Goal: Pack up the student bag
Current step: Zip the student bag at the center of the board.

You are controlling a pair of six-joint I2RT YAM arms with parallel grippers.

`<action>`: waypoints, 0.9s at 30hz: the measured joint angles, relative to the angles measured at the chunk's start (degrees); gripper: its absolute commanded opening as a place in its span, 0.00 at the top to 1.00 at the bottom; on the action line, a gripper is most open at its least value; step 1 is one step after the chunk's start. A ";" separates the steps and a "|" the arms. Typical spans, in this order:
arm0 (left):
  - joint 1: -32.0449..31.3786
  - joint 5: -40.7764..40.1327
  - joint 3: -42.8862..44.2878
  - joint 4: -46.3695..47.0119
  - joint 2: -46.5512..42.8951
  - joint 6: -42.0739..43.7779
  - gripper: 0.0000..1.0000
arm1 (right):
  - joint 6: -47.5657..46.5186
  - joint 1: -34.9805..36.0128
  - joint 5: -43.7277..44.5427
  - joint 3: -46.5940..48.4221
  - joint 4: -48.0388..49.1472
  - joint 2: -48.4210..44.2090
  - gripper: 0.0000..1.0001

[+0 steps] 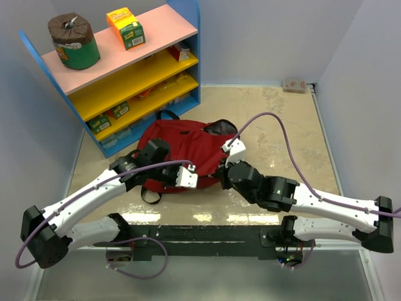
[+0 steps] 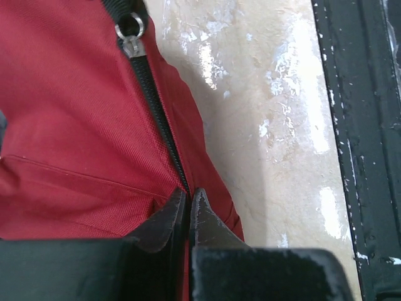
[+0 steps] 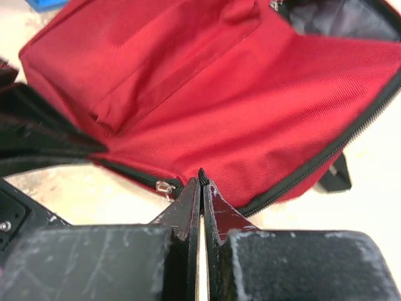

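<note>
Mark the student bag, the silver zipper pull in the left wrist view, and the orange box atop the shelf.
student bag [image 1: 182, 141], top external view, middle of its red panel.
zipper pull [image 2: 132, 36], left wrist view, its silver ring.
orange box [image 1: 124, 25], top external view, its upper face.

Tool [image 2: 188, 204] tight on student bag [image 2: 75, 113] zipper [image 2: 153, 106]

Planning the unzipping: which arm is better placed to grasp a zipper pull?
Probably right: the right gripper pinches the student bag just beside a zipper pull; the left gripper sits a little farther from the other pull.
</note>
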 measured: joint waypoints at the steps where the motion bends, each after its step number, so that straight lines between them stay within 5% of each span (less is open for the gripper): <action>1: -0.33 -0.04 0.02 -0.50 -0.72 0.35 1.00 | -0.11 0.00 0.33 0.02 0.26 -0.11 1.00; 3: -0.61 -0.13 0.02 -1.90 -1.68 1.42 1.00 | 0.37 0.00 1.25 0.42 -0.07 1.07 1.00; 4: -0.66 -0.26 0.00 -2.58 -1.95 1.64 1.00 | 0.68 0.02 1.51 0.90 -0.24 2.25 0.91; 5: -0.66 -0.46 -0.07 -3.37 -2.23 2.08 1.00 | 0.76 0.02 1.70 1.42 -0.35 3.54 0.65; 8: -0.57 -2.08 -1.20 -7.41 -3.72 2.58 1.00 | 0.17 -0.42 2.99 2.12 -1.44 4.61 0.35; 10: -0.24 -3.21 -2.93 -10.99 -4.35 2.56 0.95 | 0.48 -1.62 4.33 2.12 -2.67 3.13 0.29; 13: -0.13 -4.33 -4.07 -14.45 -3.96 2.47 0.78 | 4.00 -2.14 6.60 2.19 -5.62 0.48 0.32; 19: -0.11 -2.62 -3.30 -14.95 -2.75 1.36 0.45 | 13.31 -2.16 7.13 0.83 -11.37 -0.52 0.57; 21: -0.11 -1.38 -0.72 -15.02 -0.76 0.81 0.16 | 15.52 -2.16 6.27 -0.72 -12.09 -0.57 0.61; 24: -0.17 1.68 5.03 -14.27 2.51 -0.48 0.08 | 17.77 -2.16 4.39 -3.52 -12.13 -0.94 0.66; 27: -0.72 3.91 8.83 -12.28 5.33 -0.66 0.12 | 18.34 -2.16 2.38 -6.86 -9.07 -2.93 0.74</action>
